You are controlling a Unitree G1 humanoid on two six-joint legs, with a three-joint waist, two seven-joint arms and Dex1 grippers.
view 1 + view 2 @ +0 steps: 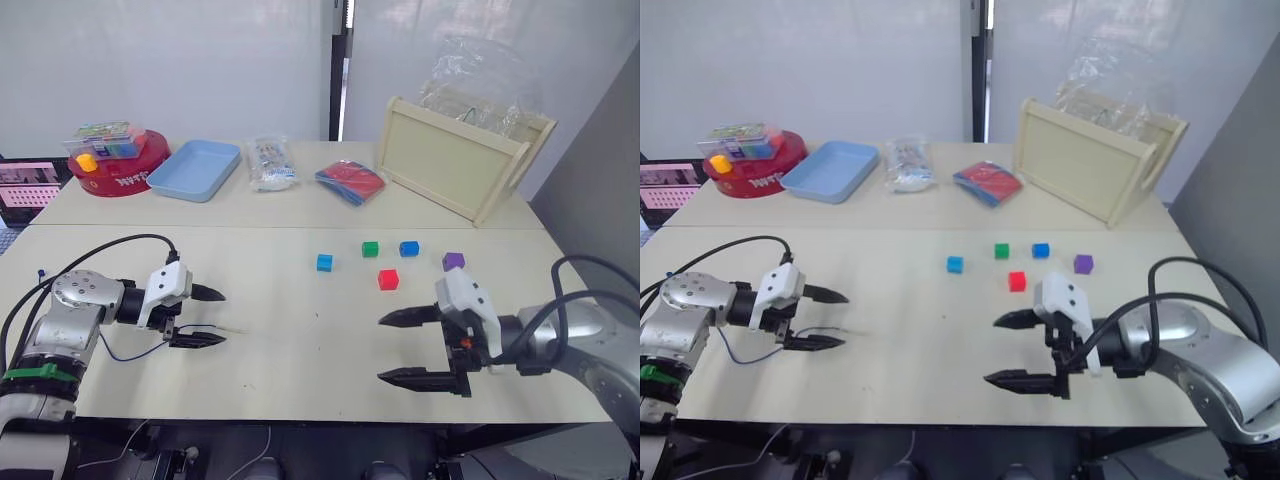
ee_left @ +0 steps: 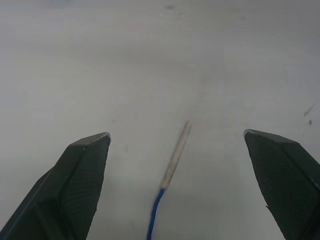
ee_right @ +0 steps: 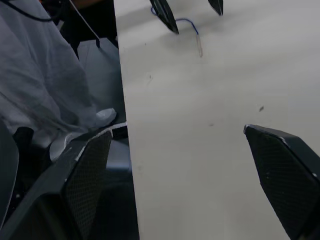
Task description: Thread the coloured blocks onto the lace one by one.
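Observation:
Five coloured blocks lie loose on the table right of centre: light blue (image 1: 324,262), green (image 1: 370,249), blue (image 1: 408,248), purple (image 1: 453,261) and red (image 1: 388,279). The lace (image 2: 156,215) is a thin dark-blue cord lying flat on the table, and its pale stiff tip (image 2: 177,150) points out between the fingers of my left gripper (image 1: 222,317). That gripper is open at the left of the table and holds nothing. My right gripper (image 1: 382,349) hovers open and empty near the front edge, a little in front of the red block.
Along the back stand a red round tin (image 1: 118,165) with a yellow piece (image 1: 87,161), a light-blue tray (image 1: 195,168), a clear packet (image 1: 270,163), a red-and-blue packet (image 1: 351,181) and a wooden box (image 1: 460,155). The table's front edge (image 3: 125,125) is close to the right gripper.

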